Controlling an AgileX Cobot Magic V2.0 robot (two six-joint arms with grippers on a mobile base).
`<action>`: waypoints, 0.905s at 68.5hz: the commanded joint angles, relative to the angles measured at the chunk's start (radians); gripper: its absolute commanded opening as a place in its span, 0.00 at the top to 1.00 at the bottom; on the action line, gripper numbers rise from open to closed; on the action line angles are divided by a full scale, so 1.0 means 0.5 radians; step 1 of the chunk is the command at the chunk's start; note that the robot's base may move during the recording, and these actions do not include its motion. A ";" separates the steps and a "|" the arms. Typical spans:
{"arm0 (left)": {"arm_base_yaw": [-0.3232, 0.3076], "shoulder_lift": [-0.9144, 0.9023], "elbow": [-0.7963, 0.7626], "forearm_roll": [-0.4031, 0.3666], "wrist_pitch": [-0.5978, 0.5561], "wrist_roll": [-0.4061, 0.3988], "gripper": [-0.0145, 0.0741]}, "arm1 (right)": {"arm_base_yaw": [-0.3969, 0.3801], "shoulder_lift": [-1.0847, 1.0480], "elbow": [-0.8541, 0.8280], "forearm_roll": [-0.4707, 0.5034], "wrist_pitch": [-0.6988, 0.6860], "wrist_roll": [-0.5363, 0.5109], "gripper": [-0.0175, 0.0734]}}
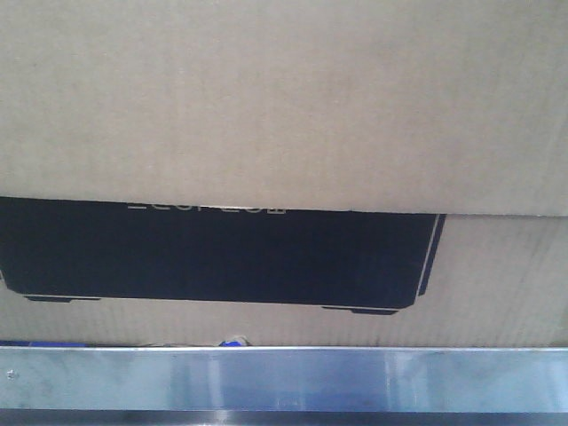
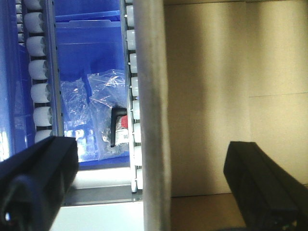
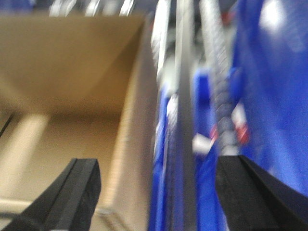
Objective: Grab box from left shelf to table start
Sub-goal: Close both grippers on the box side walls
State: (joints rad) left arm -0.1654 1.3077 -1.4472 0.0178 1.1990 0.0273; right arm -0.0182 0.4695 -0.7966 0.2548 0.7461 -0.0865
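Note:
The brown cardboard box, with its black printed panel, fills the front view. It stands behind the left shelf's silver metal rail. My left gripper is open and straddles the box's left wall, one finger inside the box and the other outside. My right gripper is open too and straddles the box's right wall in a blurred view. Neither gripper's pads touch the cardboard. A pale strip of the rail shows at the bottom of the left wrist view.
A blue bin holding clear plastic bags sits left of the box, beyond a row of white rollers. More blue bins and a roller track lie right of the box.

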 commanded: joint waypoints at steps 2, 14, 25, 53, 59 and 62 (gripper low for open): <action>0.002 -0.046 -0.065 0.005 -0.063 -0.025 0.25 | -0.010 0.208 -0.273 0.201 0.018 -0.230 0.15; 0.002 -0.046 -0.065 0.005 -0.063 -0.025 0.25 | -0.010 0.592 -0.575 0.355 0.362 -0.354 0.15; 0.002 -0.046 -0.065 0.005 -0.063 -0.025 0.25 | -0.010 0.924 -0.791 0.355 0.489 -0.356 0.15; 0.002 -0.046 -0.065 0.005 -0.063 -0.025 0.25 | -0.008 1.479 -1.093 0.296 0.627 -0.249 0.15; 0.002 -0.046 -0.065 0.005 -0.063 -0.025 0.25 | 0.027 1.538 -1.097 0.145 0.628 -0.184 0.15; 0.002 -0.046 -0.065 0.005 -0.063 -0.025 0.25 | 0.055 1.559 -1.097 0.067 0.625 -0.144 0.15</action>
State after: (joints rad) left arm -0.1654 1.3077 -1.4472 0.0178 1.2012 0.0273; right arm -0.0086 1.2523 -1.3065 0.3378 1.0944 -0.1894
